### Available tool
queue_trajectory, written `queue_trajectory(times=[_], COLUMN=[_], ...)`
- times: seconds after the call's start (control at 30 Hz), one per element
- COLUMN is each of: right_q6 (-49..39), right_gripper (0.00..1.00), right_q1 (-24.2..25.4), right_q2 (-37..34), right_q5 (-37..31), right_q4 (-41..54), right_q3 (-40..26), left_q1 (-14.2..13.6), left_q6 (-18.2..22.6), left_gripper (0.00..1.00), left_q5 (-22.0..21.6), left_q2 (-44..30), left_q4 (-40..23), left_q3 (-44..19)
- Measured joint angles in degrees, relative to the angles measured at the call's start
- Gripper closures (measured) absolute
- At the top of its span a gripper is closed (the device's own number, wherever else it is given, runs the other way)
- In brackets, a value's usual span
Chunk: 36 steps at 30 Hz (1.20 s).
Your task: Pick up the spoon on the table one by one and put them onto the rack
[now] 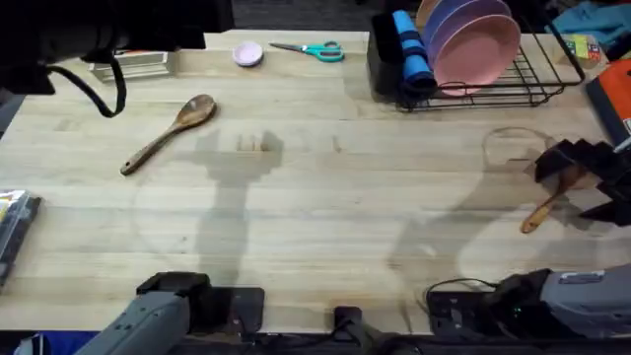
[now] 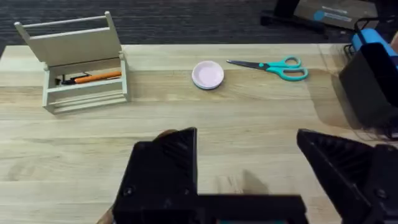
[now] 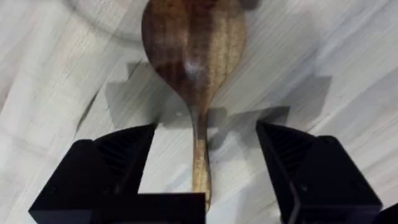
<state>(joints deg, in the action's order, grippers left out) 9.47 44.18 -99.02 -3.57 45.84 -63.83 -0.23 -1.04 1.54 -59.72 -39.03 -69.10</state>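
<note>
With the right pincer (image 3: 202, 171) wide open astride the spoon (image 3: 194, 74) on the surface (image 1: 325, 217), I'd centre on the neck, lower fully, then close; the left pincer (image 2: 249, 168) is open, empty.

The overhead camera looks down and forward on the whole bench (image 1: 315, 217) from above my bases. My left wrist camera faces the far edge from some height; both show the scissors (image 1: 314, 49). My right wrist camera looks from very near onto one spoon (image 3: 194, 56).
</note>
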Motion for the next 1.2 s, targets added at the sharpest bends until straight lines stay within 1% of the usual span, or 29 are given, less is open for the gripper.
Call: queue_trajectory(times=[0.2, 0.23, 0.27, 0.33, 0.37, 0.4, 0.57, 0.63, 0.67, 0.87, 1.03, 1.1, 1.2], right_q6=[0.17, 0.21, 0.19, 0.42, 0.38, 0.53, 0.57, 0.62, 0.61, 0.61, 0.61, 0.57, 0.57], right_gripper=[0.011, 0.048, 0.127, 0.253, 0.332, 0.436, 0.841, 0.945, 0.959, 0.964, 0.968, 0.968, 0.967], right_q1=[-0.02, -0.02, 0.00, 0.04, 0.18, 0.27, 0.37, 0.50, 0.50, 0.35, -1.10, -2.05, -3.41], right_q2=[0.60, 0.79, 0.94, 1.05, 1.05, 1.05, 1.05, 1.20, 1.29, 1.42, 1.72, 2.48, 5.45], right_q5=[-0.02, -0.04, -0.10, -0.31, -0.43, -0.66, -1.67, -1.95, -1.86, -1.75, -0.95, -0.55, -0.07], right_q4=[-1.42, -1.71, -1.99, -2.25, -2.33, -2.43, -2.55, -2.55, -2.53, -2.14, 0.44, 1.53, 2.42], right_q3=[1.10, 1.34, 1.52, 1.70, 1.70, 1.70, 1.70, 1.70, 1.72, 1.70, 1.19, 0.85, -0.54], left_q1=[0.00, 0.00, 0.00, 0.00, 0.00, 0.00, 0.00, 0.00, 0.00, 0.00, 0.00, 0.00, 0.00], left_q6=[0.02, 0.02, 0.01, 0.00, 0.00, 0.02, 0.02, 0.01, 0.02, 0.02, 0.01, 0.02, 0.00], left_gripper=[0.007, 0.007, 0.007, 0.007, 0.007, 0.007, 0.007, 0.007, 0.007, 0.007, 0.007, 0.007, 0.007], left_q5=[0.02, 0.02, 0.02, 0.02, 0.01, 0.00, 0.02, 0.00, 0.02, 0.02, 0.02, 0.00, 0.00], left_q2=[0.00, 0.00, 0.00, 0.00, 0.00, 0.00, 0.00, 0.00, 0.00, 0.00, 0.00, 0.00, 0.00], left_q4=[-0.02, 0.00, -0.02, -0.02, 0.00, -0.02, -0.02, -0.02, -0.02, 0.00, -0.02, -0.02, -0.02], left_q3=[0.00, 0.00, 0.00, 0.00, 0.00, 0.00, 0.00, 0.00, 0.00, -0.02, 0.00, 0.00, 0.00])
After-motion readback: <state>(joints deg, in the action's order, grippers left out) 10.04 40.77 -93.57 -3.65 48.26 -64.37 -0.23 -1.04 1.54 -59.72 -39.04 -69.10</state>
